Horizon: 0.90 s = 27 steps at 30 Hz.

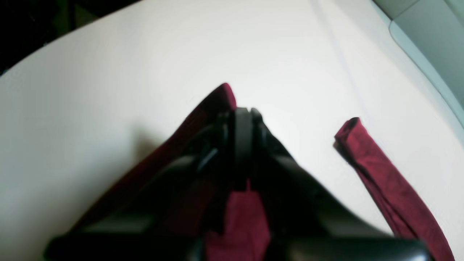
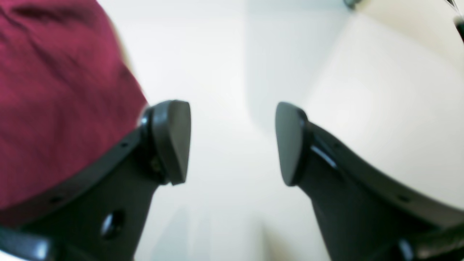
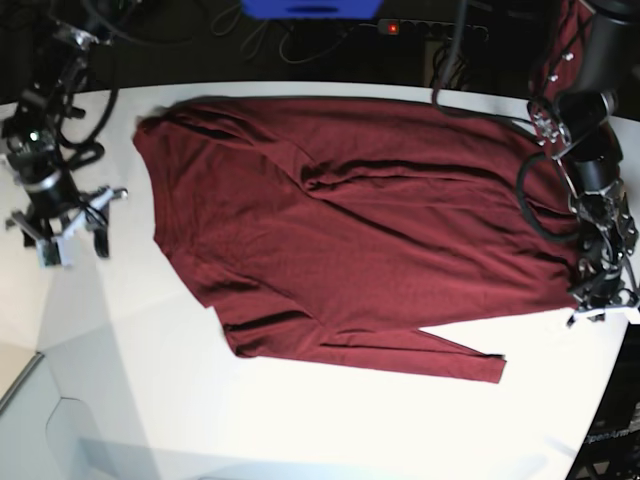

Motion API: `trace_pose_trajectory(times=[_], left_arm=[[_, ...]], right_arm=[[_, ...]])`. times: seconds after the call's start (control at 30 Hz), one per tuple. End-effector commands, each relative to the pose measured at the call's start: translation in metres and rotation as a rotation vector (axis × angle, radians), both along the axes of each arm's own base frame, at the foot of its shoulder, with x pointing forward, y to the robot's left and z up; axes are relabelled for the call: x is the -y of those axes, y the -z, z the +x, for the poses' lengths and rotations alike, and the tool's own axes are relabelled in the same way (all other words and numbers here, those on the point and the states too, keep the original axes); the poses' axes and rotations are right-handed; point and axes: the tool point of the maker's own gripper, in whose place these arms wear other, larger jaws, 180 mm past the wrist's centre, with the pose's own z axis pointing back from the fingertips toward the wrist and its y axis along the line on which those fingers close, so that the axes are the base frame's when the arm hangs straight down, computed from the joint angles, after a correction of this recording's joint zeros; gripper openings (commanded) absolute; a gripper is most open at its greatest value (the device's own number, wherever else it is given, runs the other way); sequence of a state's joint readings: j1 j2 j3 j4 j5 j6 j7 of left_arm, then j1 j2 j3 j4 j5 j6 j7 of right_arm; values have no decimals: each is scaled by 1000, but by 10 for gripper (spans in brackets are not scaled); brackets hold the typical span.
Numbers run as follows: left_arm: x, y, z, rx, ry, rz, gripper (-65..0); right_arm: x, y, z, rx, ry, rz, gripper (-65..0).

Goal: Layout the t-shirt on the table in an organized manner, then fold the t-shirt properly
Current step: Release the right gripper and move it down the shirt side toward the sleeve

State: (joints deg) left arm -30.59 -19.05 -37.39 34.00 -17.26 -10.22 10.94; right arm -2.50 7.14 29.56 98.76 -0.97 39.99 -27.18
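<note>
The maroon t-shirt (image 3: 350, 220) lies spread across the white table (image 3: 300, 430), wrinkled, with one long sleeve (image 3: 440, 350) stretched along its near side. At the shirt's right edge my left gripper (image 3: 592, 300) is shut on the fabric. In the left wrist view its closed fingertips (image 1: 243, 116) pinch maroon cloth (image 1: 243, 217), and a sleeve end (image 1: 384, 181) lies on the table (image 1: 108, 72) to the right. My right gripper (image 3: 70, 235) stands open over bare table to the left of the shirt. The right wrist view shows its gripper (image 2: 232, 141) with nothing between its fingers and the shirt (image 2: 54, 90) off to the left.
Cables, a power strip with a red light (image 3: 420, 28) and a blue object (image 3: 310, 8) lie beyond the table's far edge. The table's curved edge (image 3: 40, 370) runs at the lower left, with grey floor beyond it.
</note>
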Motion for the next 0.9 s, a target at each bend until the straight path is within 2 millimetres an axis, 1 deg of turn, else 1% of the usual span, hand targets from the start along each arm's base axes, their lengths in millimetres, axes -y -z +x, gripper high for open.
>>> trace_pose_trajectory(times=[0.0, 0.03, 0.1, 0.17, 0.23, 0.3, 0.33, 0.43, 0.47, 0.57, 0.73, 0.87], left_arm=[[-10, -26, 11, 66, -12, 25, -649], [-10, -26, 11, 65, -12, 24, -649], [-10, -26, 11, 64, -12, 24, -649], [-10, -26, 11, 64, -12, 24, -649], [-10, -22, 8, 56, -11, 24, -649], [-10, -16, 3, 43, -12, 23, -649], [-10, -15, 2, 40, -12, 23, -649], [-10, -13, 1, 37, -12, 23, -649], [-10, -13, 1, 35, -12, 23, -649], [-10, -3, -7, 12, -10, 24, -649], [-10, 3, -13, -1, -9, 28, -649], [-10, 6, -14, -7, -9, 27, -649]], right_arm=[[-10, -17, 18, 64, -39, 15, -281], [-23, -19, 30, 73, -72, 27, -281], [-42, -15, 51, 59, -123, 53, -281], [-59, -3, 67, -5, -164, 67, -281], [-71, 6, 85, -77, -188, 73, -281], [-87, 20, 99, -144, -209, 113, -281], [-94, 23, 106, -153, -214, 140, -281], [-106, 34, 122, -182, -227, 205, -280], [-109, 38, 125, -193, -229, 225, -280], [-120, 49, 133, -213, -239, 281, -280], [-127, 66, 132, -209, -240, 350, -281], [-109, 70, 130, -195, -217, 346, -281]])
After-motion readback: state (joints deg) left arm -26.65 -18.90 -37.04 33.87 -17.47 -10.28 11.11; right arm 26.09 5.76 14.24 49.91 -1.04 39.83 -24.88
